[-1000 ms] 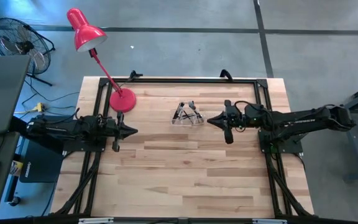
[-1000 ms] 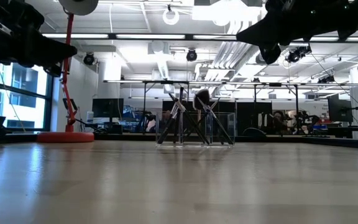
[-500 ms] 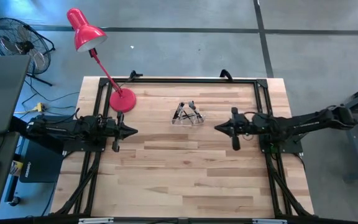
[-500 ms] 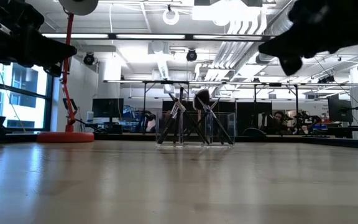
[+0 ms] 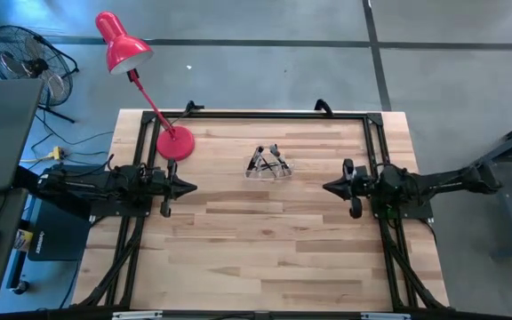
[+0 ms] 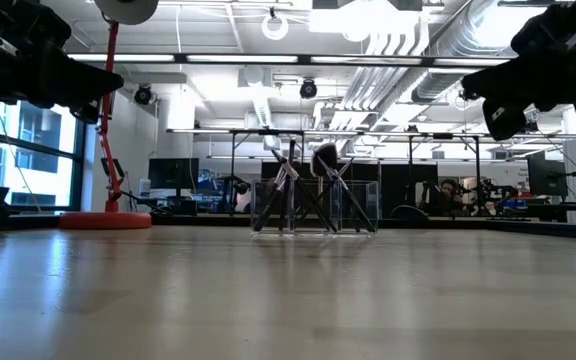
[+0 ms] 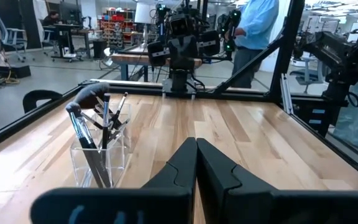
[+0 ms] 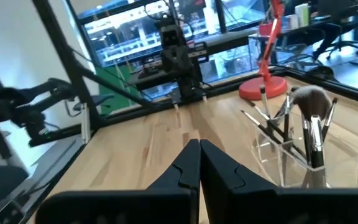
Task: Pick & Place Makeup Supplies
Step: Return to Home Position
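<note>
High view: mounted overhead, aimed straight down, far enough that the whole desk (image 5: 265, 240) is framed. Low view: set at desk-top height, aimed level into the room. Wrist views: aimed forward past the left fingers (image 7: 179, 171) and the right fingers (image 8: 182, 168), close over the desk. The clear holder (image 5: 268, 169), ahead of both, is shared by all four.

My colours on the table right now
I see pale, streaky wood planks on the table (image 5: 265, 249), a black frame (image 5: 265, 115), a red lamp (image 5: 123, 44), and a clear holder (image 5: 269, 173) of dark and silvery-handled makeup brushes (image 8: 309, 134). The left arm (image 5: 96, 182) and right arm (image 5: 425, 182) are black, the floor (image 5: 452, 71) grey.
</note>
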